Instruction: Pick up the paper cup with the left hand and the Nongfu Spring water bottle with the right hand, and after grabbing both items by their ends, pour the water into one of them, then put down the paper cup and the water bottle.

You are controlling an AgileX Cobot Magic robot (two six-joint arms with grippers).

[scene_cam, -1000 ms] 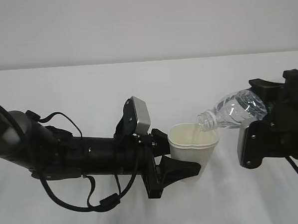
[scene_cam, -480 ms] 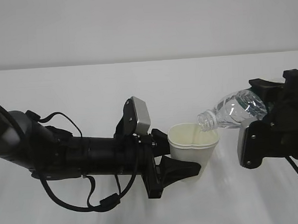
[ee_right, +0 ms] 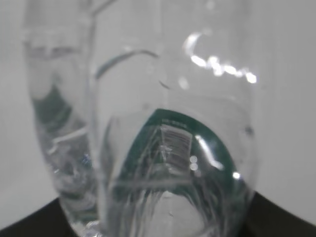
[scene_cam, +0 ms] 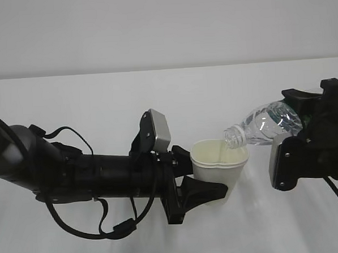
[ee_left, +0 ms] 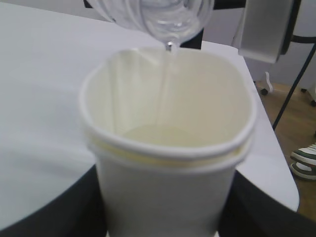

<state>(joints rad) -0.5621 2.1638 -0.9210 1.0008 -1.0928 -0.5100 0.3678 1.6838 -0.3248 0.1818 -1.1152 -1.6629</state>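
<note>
Left gripper (scene_cam: 209, 189) squeezes the small white paper cup (scene_cam: 218, 168), right gripper (scene_cam: 297, 134) clamps the tilted clear ribbed green-labelled bottle (scene_cam: 265, 123) — any wobble and that thin water stream (ee_left: 165, 79) could miss the dented rim

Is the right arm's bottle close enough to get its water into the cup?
Probably yes. The bottle tilts with its mouth just over the paper cup rim, and a thin stream of water runs inside; nothing sits between them.

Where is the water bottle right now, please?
In the exterior view the water bottle is on the right, held by the right gripper and tipped with its mouth over the rim of the paper cup.
</note>
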